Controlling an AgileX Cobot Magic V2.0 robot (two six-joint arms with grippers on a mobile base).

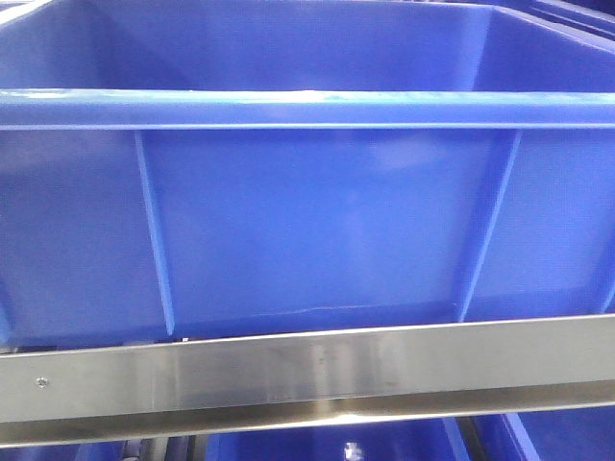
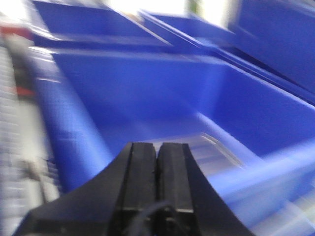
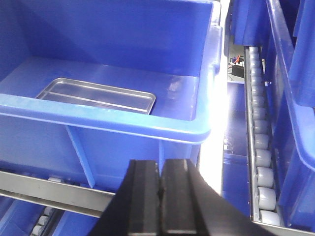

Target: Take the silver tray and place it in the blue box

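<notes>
The silver tray [image 3: 97, 95] lies flat on the floor of the blue box [image 3: 162, 132], toward its left side. In the blurred left wrist view the silver tray [image 2: 216, 150] shows as a pale streak inside the blue box [image 2: 64, 123], just beyond my left gripper [image 2: 158, 146]. That gripper is shut with nothing between its fingers. My right gripper [image 3: 160, 164] is also shut and empty. It hangs outside the box, in front of its near wall and below the rim. The front view shows the blue box [image 1: 307, 221] side wall and rim.
A steel rack rail [image 1: 307, 370] runs under the box. A roller track [image 3: 260, 147] runs along the right beside the box, with more blue bins [image 3: 295, 73] at the far right. Further blue bins [image 2: 187, 24] stand behind the box.
</notes>
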